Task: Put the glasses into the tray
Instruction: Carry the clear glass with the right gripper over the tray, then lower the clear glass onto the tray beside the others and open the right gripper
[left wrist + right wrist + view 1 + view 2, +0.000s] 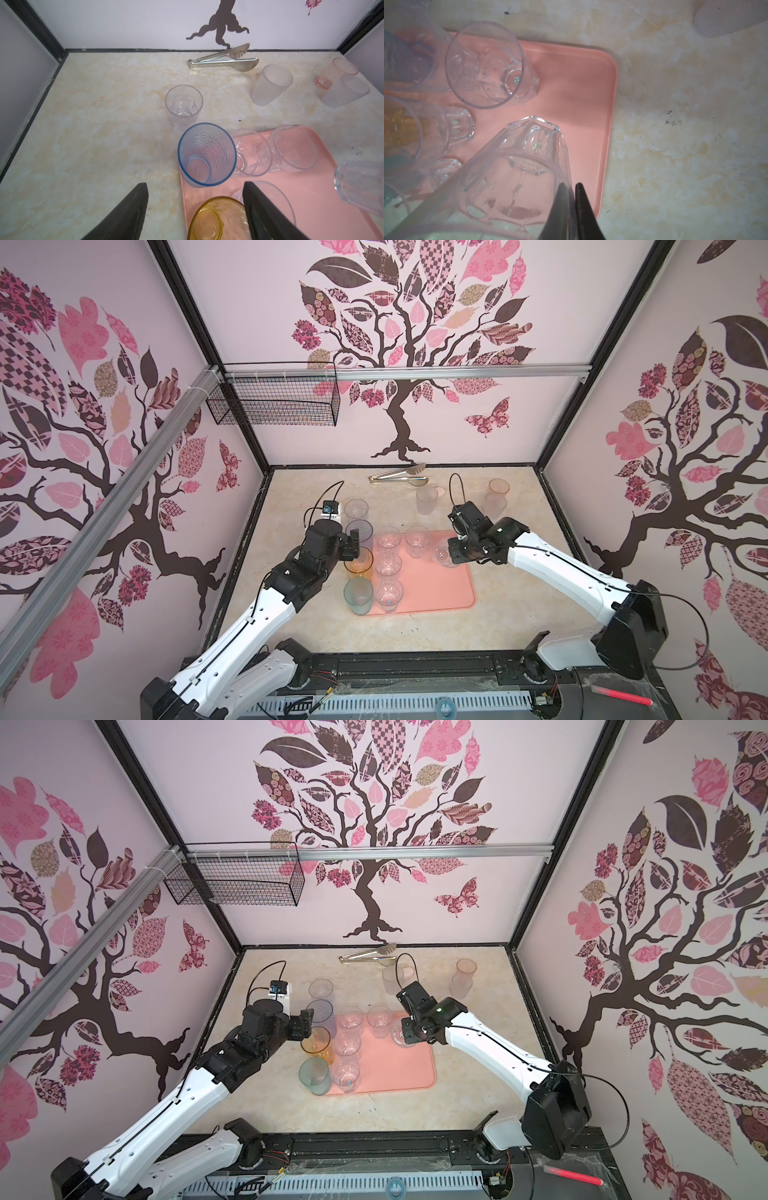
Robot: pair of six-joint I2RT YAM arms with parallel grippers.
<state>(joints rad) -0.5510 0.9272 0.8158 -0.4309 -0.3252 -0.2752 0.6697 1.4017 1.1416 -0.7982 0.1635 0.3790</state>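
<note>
The salmon-pink tray (440,593) (399,1073) lies mid-table. Several clear faceted glasses (388,566) stand in it, with a blue glass (359,531), an amber glass (358,562) and a teal glass (358,595) along its left edge. My right gripper (572,185) (451,553) is shut on the wall of a clear glass (517,166) (443,556), tilted over the tray's far right corner (571,72). My left gripper (195,184) (351,549) is open above the amber glass (216,218), holding nothing. Another clear glass (356,509) stands off the tray, behind the blue one.
Metal tongs (399,476) lie by the back wall. A frosted glass (428,499), a pink glass (498,487) and a second frosted glass (496,504) stand on the table at the back right. A wire basket (274,400) hangs on the back left rail.
</note>
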